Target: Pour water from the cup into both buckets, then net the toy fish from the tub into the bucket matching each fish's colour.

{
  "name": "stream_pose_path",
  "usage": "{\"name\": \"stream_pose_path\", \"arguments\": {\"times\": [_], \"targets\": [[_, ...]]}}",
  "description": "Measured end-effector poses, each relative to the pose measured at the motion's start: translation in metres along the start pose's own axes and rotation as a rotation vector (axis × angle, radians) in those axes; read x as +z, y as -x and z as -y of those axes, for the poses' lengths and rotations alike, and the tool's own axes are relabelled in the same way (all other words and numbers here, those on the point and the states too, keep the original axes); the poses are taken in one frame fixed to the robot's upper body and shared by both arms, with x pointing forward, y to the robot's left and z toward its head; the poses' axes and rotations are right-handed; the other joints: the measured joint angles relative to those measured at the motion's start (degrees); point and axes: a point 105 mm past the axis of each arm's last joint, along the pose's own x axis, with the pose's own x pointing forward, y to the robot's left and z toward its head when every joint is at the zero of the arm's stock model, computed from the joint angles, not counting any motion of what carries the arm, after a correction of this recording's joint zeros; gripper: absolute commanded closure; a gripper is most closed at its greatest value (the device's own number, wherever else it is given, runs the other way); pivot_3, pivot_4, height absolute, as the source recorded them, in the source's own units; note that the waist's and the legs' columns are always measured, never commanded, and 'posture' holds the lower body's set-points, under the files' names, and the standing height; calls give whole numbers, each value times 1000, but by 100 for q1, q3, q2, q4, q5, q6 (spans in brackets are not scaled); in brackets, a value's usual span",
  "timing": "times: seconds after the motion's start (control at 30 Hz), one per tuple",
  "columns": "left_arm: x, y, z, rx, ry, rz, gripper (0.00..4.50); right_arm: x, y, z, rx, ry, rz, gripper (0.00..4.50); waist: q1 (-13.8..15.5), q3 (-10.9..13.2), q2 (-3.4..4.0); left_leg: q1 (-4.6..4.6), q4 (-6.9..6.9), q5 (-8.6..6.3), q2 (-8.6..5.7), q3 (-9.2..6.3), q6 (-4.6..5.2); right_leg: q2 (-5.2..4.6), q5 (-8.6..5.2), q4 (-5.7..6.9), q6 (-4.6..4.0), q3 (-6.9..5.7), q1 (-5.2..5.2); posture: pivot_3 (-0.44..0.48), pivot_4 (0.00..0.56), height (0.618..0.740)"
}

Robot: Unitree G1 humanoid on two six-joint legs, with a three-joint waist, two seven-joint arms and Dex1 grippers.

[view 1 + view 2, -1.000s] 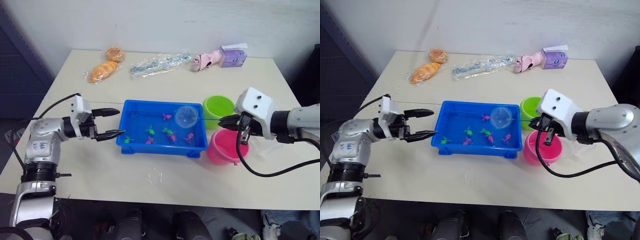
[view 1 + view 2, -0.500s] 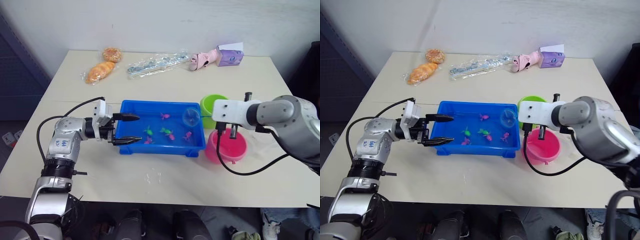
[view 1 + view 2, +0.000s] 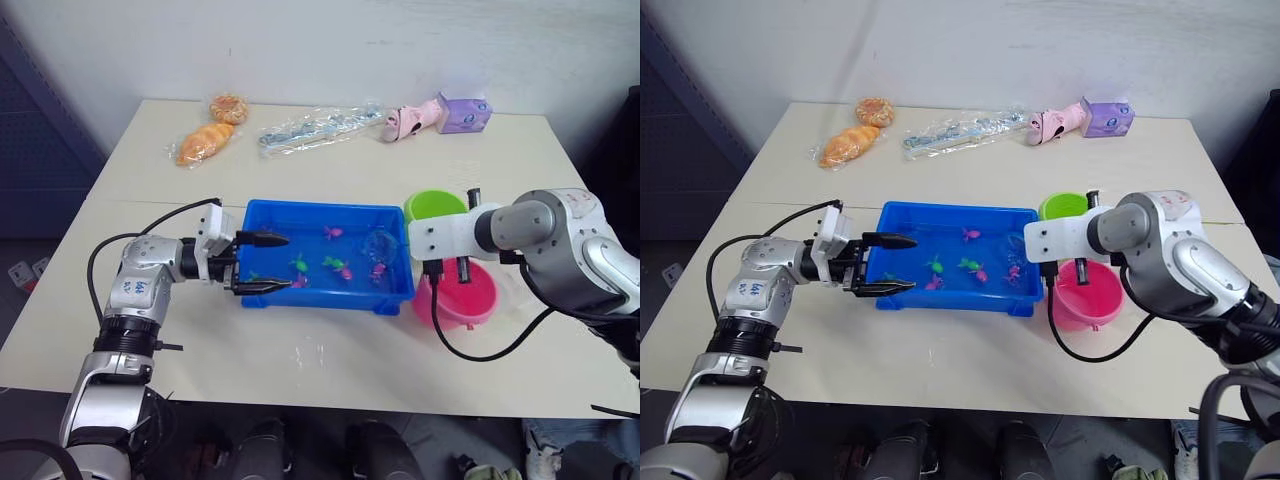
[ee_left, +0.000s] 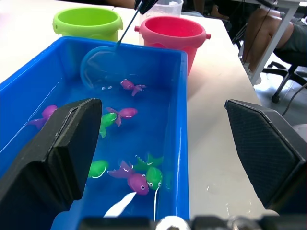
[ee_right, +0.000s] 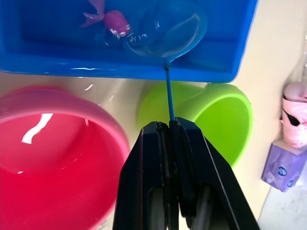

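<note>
The blue tub [image 3: 322, 208] sits mid-table with water and several tiny pink fish [image 4: 131, 86] and green fish [image 4: 153, 175] in it. My right gripper [image 5: 169, 126] is shut on the thin stick of the net. The net's blue hoop [image 3: 381, 243] dips into the water at the tub's right end, beside a pink fish [image 5: 116, 21]. The green bucket [image 3: 435, 206] and pink bucket [image 3: 462, 297] stand just right of the tub. My left gripper [image 3: 263, 262] is open, its fingers reaching over the tub's left wall. The clear cup [image 4: 163, 6] peeks out behind the pink bucket.
Along the table's far edge lie two bread rolls [image 3: 205, 141], a clear plastic bag [image 3: 320, 125], a pink toy [image 3: 410, 120] and a purple tissue pack [image 3: 463, 113]. A seated person's legs [image 4: 276, 28] show beyond the table's right side.
The net hoop has dropped from above the tub into the water at its right end. My left gripper has moved right, from beside the tub to over its left wall.
</note>
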Motion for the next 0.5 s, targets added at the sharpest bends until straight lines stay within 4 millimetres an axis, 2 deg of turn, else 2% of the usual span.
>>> {"name": "stream_pose_path", "arguments": {"times": [0.27,0.4,0.5], "targets": [[-2,2,0,4,2,-5,72,6,0,-17,109,-39,20,4500,1,0,0,1,0,0,0,-3,0,0,0,2,0,-3,3,0,150,740],[-4,4,1,8,7,-11,72,8,0,-27,165,-128,57,4500,-1,0,0,1,2,0,0,-5,0,0,0,3,0,-3,4,0,150,740],[-7,7,4,13,16,-21,72,10,1,-31,199,-277,114,4500,-5,0,0,1,2,0,0,-6,0,0,0,3,0,-3,4,0,150,740]]}}
